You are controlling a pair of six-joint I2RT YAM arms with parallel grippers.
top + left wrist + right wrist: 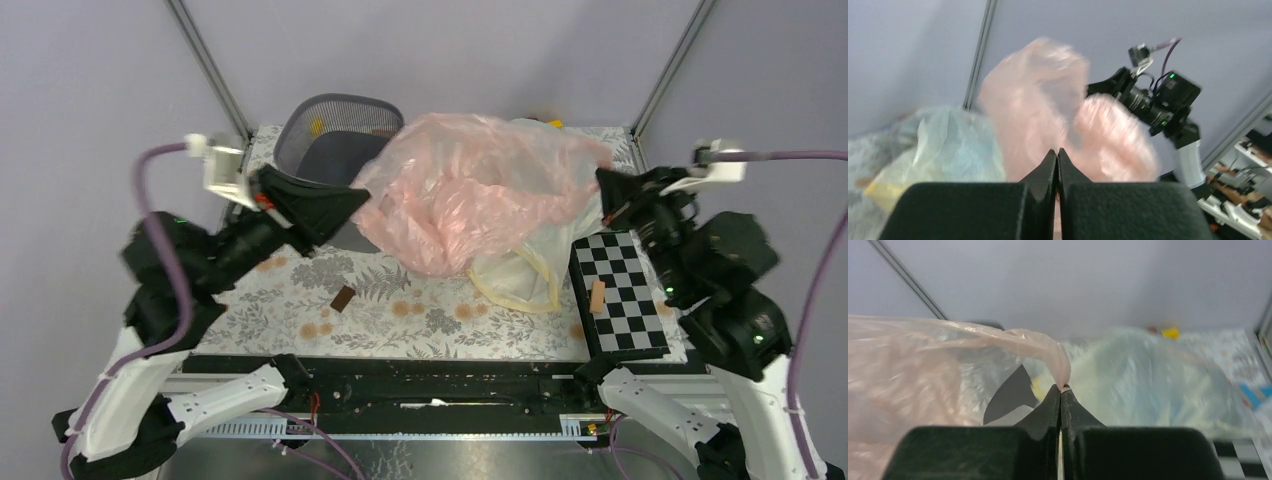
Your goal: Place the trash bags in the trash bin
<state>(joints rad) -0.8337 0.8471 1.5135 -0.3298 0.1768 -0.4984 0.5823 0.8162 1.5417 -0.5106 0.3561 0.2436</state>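
The left pincer [362, 196] and right pincer [603, 180] are each closed tight on an edge of the pink bag [470, 190], which stretches between them. The bin [320, 135] is just beyond the left pincer.

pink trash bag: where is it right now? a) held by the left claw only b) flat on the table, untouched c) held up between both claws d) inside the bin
c: the left claw and the right claw are each shut on an edge of the pink trash bag, which spreads between them, outside the trash bin.
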